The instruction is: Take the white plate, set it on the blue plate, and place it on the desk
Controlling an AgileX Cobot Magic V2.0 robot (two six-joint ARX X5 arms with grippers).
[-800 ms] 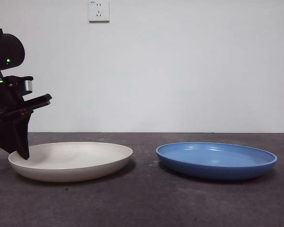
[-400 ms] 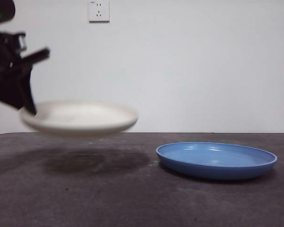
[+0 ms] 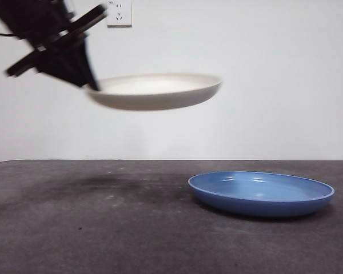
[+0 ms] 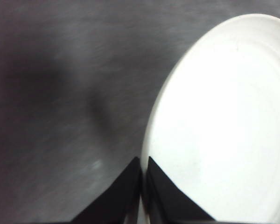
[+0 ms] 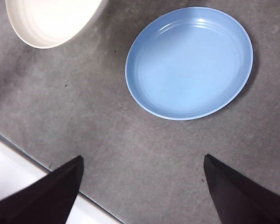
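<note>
My left gripper [image 3: 91, 85] is shut on the left rim of the white plate [image 3: 157, 91] and holds it level, high above the desk [image 3: 103, 228], up and to the left of the blue plate. In the left wrist view the jaws pinch the plate's rim [image 4: 143, 172], and the plate [image 4: 224, 121] fills one side. The blue plate [image 3: 261, 193] lies flat on the desk at the right. In the right wrist view the blue plate [image 5: 189, 63] lies below my right gripper [image 5: 142, 186], which is open and empty, and the white plate [image 5: 51, 21] shows at a corner.
A white wall with a socket [image 3: 119, 12] stands behind the desk. The desk's edge [image 5: 37, 161] runs near the right gripper. The white plate's shadow [image 3: 103, 185] lies on the desk left of the blue plate.
My left gripper has lifted the white plate off the desk and carried it up and to the right, toward the blue plate. The blue plate has not moved.
</note>
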